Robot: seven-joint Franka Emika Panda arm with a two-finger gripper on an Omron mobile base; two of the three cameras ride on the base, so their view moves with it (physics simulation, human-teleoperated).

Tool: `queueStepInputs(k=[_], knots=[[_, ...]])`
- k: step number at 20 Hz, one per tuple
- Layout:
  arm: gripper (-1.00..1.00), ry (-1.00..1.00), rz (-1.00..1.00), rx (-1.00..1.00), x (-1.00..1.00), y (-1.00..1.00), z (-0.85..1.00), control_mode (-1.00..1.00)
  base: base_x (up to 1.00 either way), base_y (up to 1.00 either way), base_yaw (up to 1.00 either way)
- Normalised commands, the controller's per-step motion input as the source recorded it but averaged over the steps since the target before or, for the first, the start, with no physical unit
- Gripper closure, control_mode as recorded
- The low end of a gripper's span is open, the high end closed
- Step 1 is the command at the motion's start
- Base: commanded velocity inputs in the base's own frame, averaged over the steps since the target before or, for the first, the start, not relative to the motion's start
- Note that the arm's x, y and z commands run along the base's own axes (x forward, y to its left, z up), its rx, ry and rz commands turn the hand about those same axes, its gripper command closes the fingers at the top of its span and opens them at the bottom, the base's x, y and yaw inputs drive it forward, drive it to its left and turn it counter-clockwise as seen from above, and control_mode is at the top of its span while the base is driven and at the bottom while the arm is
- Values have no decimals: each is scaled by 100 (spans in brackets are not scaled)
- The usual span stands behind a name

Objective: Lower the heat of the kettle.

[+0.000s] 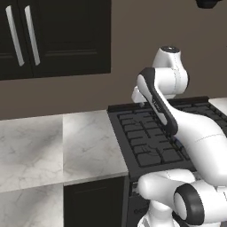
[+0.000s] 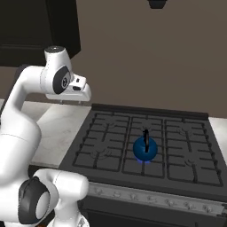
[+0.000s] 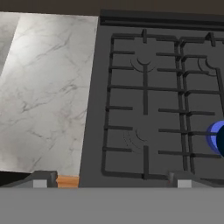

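One kettle (image 2: 145, 149) sits on the stove's (image 2: 111, 146) front-centre burner. You are at the approach step: the gripper (image 2: 71, 101) hangs high over the stove's left rear edge, holding nothing; finger spread unclear. Next you must descend to the kettle. Right base view shows the kettle; hand view shows marble surface (image 3: 43, 87).

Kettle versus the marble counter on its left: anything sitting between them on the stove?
Nothing. In the right base view only bare black grates separate the kettle from the counter. The hand view shows those grates bare too.
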Motion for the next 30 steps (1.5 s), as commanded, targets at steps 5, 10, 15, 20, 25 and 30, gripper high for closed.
queueStepInputs(k=[5,10,15,20,25,30], knots=[[-100,0,0,0,0,0,0,100,-7,0,0],[-100,-2,-3,1,-15,-8,-2,-100,-34,-9,-4],[-100,-16,-31,16,-96,-75,-8,-100,0,0,0],[-100,-7,-38,18,-67,-59,-10,-100,0,0,0],[-100,-6,-24,17,-38,-49,-1,-100,0,0,0],[-100,0,-19,23,-55,-99,-20,-100,0,0,0]])
